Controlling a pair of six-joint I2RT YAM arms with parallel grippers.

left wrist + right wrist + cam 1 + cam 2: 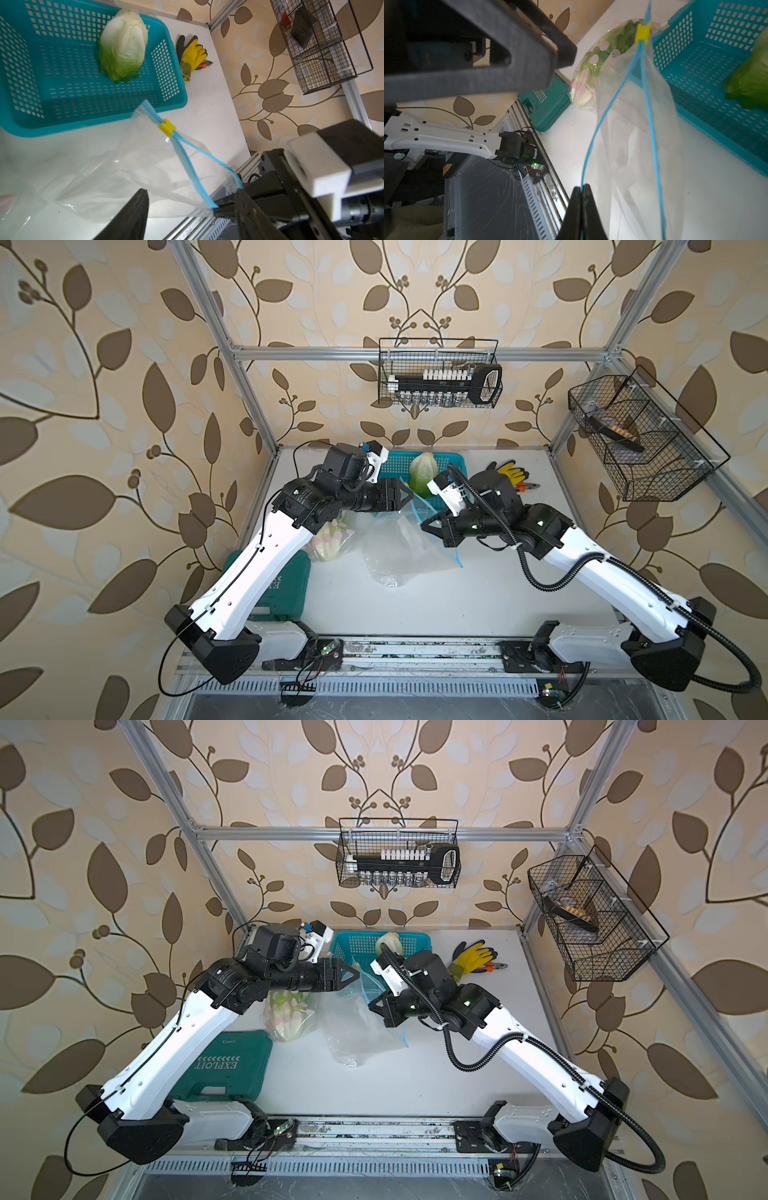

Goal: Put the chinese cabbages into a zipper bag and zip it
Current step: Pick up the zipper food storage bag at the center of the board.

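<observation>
White counter [478, 593]: right pincer [582, 189] pinching zipper bag [116, 166] rim; left pincer [191, 193] agape, nearer the chinese cabbage [122, 43] lying far-side in basket [83, 127].

- Teal perforated basket [399, 468] at back centre of the white tabletop [478, 597].
- Green "EXPLOIT" tool case [224, 1065], lower left.
- Pink-dotted wrap of greens [286, 1015] just above the case.
- Yellow-black gloves [513, 473] right of the basket, pliers [532, 486] just beside.
- Wire basket [388, 364] upper centre, holding a socket set [440, 381].
- Second wire basket [665, 472], upper right.
</observation>
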